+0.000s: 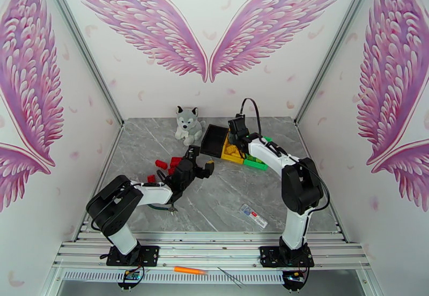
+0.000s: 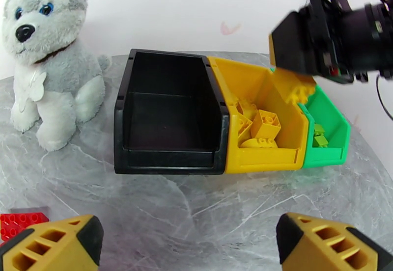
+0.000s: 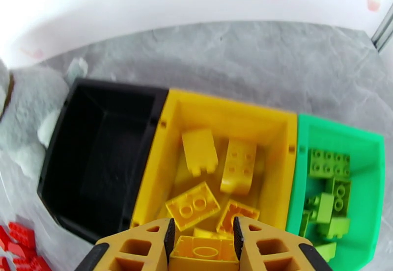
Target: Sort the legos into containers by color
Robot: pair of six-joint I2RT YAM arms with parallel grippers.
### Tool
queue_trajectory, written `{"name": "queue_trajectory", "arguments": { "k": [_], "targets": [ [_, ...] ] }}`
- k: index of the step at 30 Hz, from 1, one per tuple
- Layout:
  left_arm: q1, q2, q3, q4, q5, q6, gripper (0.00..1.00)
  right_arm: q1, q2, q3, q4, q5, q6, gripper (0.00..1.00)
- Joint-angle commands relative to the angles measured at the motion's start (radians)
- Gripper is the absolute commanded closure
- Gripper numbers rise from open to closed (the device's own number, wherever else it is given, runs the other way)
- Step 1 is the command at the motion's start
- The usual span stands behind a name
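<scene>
Left gripper: [image 2: 189,240] released, jaws spread wide with nothing between them, low over the grey table [image 2: 196,203] and facing the bins from the near side.
Red legos: [image 1: 166,164] a loose unsorted pile on the table, just left of the left gripper. One brick shows at the lower-left corner of the left wrist view.
Right gripper: [image 3: 203,240] clenched on a yellow brick [image 3: 202,256], hanging above the near end of the yellow bin.
Risk, wrong bin: in the left wrist view the held brick sits close above the wall shared by the yellow and green bins. Letting go a little off line could send it into the green one.
Risk, bounce: the yellow bin already has a heap under the drop point, so a release from height could skip the brick off the pile and over the low front lip.
Risk, arms: the three bins touch side by side. If the left arm brings reds to the black bin while the right is over its neighbour, the wrists could meet.
Black bin: [image 3: 118,89] leftmost and empty. The reds are probably meant for it.
Yellow bin: [image 3: 231,109] in the middle, with several yellow legos [image 3: 191,205] lying at odd angles.
Green bin: [image 3: 344,132] rightmost, holding a small cluster of green legos [image 3: 329,183].
Husky toy: [image 1: 189,125] upright to the left of the black bin, near the back wall and clear of the work.
</scene>
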State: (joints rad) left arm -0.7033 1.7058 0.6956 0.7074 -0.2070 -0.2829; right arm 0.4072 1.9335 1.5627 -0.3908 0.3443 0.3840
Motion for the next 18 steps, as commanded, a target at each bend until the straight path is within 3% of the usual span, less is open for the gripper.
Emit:
{"name": "queue_trajectory", "arguments": {
  "k": [1,9,18],
  "targets": [
    [0.002,0.009,0.025,-0.002,-0.034,0.027,0.01,-0.007,0.052,0.079,-0.078,-0.003,-0.014,0.52],
    [0.035,-0.041,-0.034,0.013,-0.071,-0.004,0.01,0.025,0.026,0.063,-0.060,-0.029,-0.013,0.28],
    [0.130,-0.113,-0.143,0.061,-0.031,-0.107,0.01,0.176,-0.041,-0.078,0.047,-0.047,-0.091,0.18]
  ]
}}
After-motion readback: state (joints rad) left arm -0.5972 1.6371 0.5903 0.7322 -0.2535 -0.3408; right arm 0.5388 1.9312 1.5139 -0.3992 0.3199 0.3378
